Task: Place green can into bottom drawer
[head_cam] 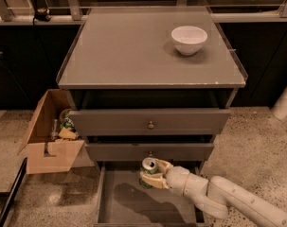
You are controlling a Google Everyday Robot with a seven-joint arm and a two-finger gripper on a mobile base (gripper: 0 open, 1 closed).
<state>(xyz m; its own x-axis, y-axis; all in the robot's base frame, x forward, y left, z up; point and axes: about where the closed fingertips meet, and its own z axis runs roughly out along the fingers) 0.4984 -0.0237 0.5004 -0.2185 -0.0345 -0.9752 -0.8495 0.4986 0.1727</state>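
Observation:
The green can [148, 170], with its silver top and pull tab up, is held upright in my gripper [152, 175], which is shut on it. The arm reaches in from the lower right. The can hangs over the back part of the bottom drawer [129, 208], which is pulled open, a wide grey tray with a flat floor. The can's shadow falls on the drawer floor below and to the left. I cannot tell whether the can's base touches the floor.
Two knobbed drawers [150, 123] above are shut. A white bowl [189, 39] sits on the cabinet top at the back right. An open cardboard box [50, 136] with trash stands on the floor left of the cabinet. A white post [285, 100] stands at right.

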